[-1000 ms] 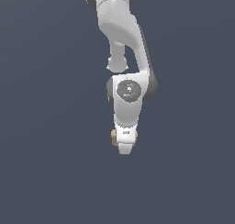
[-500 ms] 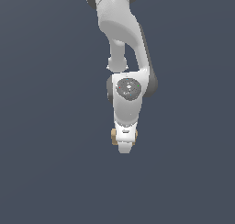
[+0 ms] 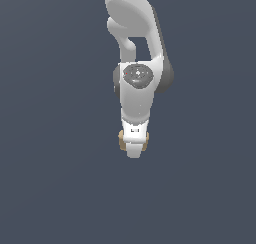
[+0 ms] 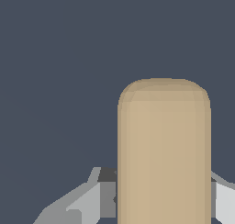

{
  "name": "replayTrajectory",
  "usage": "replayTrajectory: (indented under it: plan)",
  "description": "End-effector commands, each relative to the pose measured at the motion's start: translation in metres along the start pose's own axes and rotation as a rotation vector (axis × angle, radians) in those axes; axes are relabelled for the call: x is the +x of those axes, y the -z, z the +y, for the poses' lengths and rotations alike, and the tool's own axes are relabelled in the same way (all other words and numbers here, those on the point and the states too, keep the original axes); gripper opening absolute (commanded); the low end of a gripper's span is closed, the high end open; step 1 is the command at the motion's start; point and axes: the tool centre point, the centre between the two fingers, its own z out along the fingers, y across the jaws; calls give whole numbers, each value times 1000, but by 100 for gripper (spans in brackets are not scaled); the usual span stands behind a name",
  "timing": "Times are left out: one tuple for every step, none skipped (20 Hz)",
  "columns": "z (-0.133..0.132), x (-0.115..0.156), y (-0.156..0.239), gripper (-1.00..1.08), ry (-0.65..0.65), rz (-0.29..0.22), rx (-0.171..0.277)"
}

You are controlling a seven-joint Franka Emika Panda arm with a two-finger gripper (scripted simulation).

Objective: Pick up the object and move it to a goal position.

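Note:
The object (image 4: 164,149) is a tan block with rounded edges. It fills much of the wrist view and stands between the grey fingers (image 4: 92,201) of my gripper (image 4: 160,195), which press on its two sides. In the exterior view my gripper (image 3: 133,147) points down at the end of the white arm. Only thin tan slivers of the object (image 3: 121,140) peek out on either side of the hand. The gripper is shut on the object. I cannot tell whether the block rests on the floor or hangs above it.
A plain dark blue-grey surface (image 3: 50,188) fills both views all round the arm. No other objects, edges or goal marker show.
The arm's wrist joint has shifted upward in the exterior view, and the hand looks longer. The gripper's tip and the tan block have also moved up a little.

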Motion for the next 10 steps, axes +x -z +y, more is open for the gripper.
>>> replayTrajectory:
  plan:
    - [-5, -4, 23, -100, 0, 0, -2]
    - [-8, -6, 33, -100, 0, 0, -2]
    - [-11, -7, 43, -100, 1, -1, -2]
    - [-14, -9, 54, -100, 1, -1, -2]
    - [-17, -11, 66, -100, 1, -1, -2]
    - [-20, -13, 78, -100, 1, -1, -2]
    - [-23, -15, 89, -100, 1, -1, -2]
    - [-26, -16, 101, -100, 1, 0, -2]
    - [-29, -18, 113, -100, 1, 0, -2]
    - [-32, -20, 125, -100, 1, 0, -2]
